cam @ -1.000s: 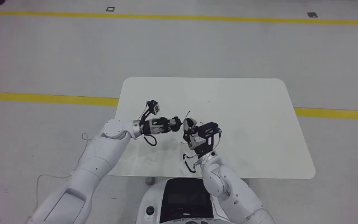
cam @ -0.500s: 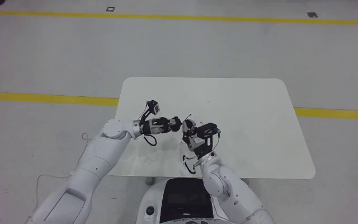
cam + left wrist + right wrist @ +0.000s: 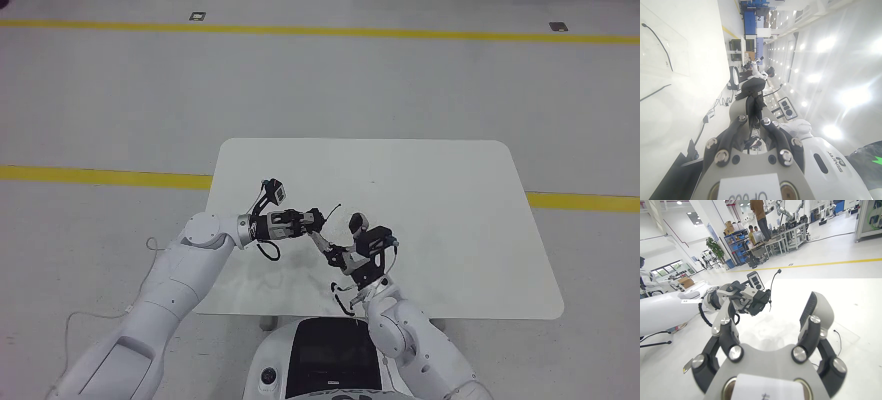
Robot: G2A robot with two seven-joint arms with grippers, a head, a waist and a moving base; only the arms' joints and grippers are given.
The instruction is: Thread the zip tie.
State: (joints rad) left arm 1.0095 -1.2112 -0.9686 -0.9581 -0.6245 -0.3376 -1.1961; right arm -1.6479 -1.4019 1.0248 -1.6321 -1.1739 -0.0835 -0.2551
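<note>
Table: The white table [image 3: 450,180] lies beneath both of your grippers.

Left gripper: Your left gripper [image 3: 313,220] has its fingers pressed together on the zip tie. In the left wrist view the dark pads [image 3: 753,85] meet with the thin black strap between them. From the right wrist view, this gripper [image 3: 759,302] sits just ahead of your right gripper, off toward one finger.

Right gripper: Your right gripper [image 3: 346,240] is spread wide and holds nothing. In its own wrist view [image 3: 772,313] the ribbed pad of one finger [image 3: 810,306] faces the gap. One finger comes close to your left gripper, but you cannot tell whether they touch.

Clear sheet: A transparent sheet [image 3: 851,334] lies flat on the table, beside your right gripper on the side away from the left one.

Zip tie: The zip tie [image 3: 772,283] stands roughly upright in your left gripper. Its square head is at the top end, and a short length hangs below the fingers. It is in line with the open gap of your right gripper and a little beyond it. From above it shows as a thin line [image 3: 330,210] rising off your left gripper's tip.

Spare ties: One black tie [image 3: 660,43] lies on the clear sheet. Another [image 3: 655,92] lies on the table just beside it, well apart from your left gripper.
</note>
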